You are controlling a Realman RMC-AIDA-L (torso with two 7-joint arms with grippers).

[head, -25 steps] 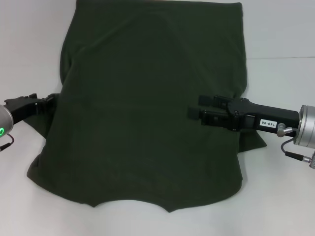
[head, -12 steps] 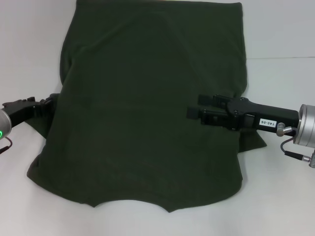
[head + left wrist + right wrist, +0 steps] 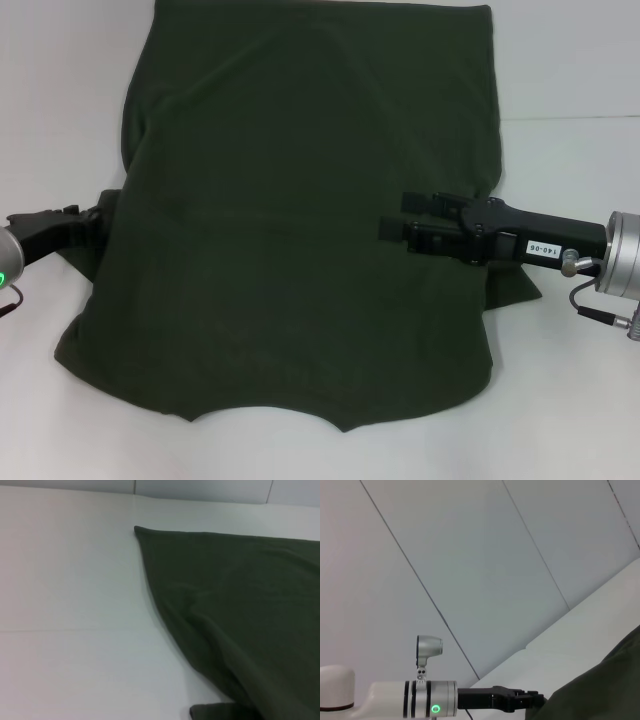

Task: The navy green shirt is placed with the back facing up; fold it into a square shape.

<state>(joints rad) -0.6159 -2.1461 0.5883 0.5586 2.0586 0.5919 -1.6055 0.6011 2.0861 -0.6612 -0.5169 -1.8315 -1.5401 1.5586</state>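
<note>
Right gripper [image 3: 392, 222] hovers over the shirt [image 3: 300, 230], near its right edge, jaws parted and empty as far as I see. Left gripper [image 3: 97, 215] sits at the shirt's left edge; I cannot tell its state. Spread across the counter [image 3: 570, 60], the shirt looks barely folded: most folds toward a square remain, I judge.

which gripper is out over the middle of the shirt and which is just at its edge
The right gripper reaches in over the navy green shirt. The left gripper sits only at the shirt's left edge, its arm over the white table.
</note>
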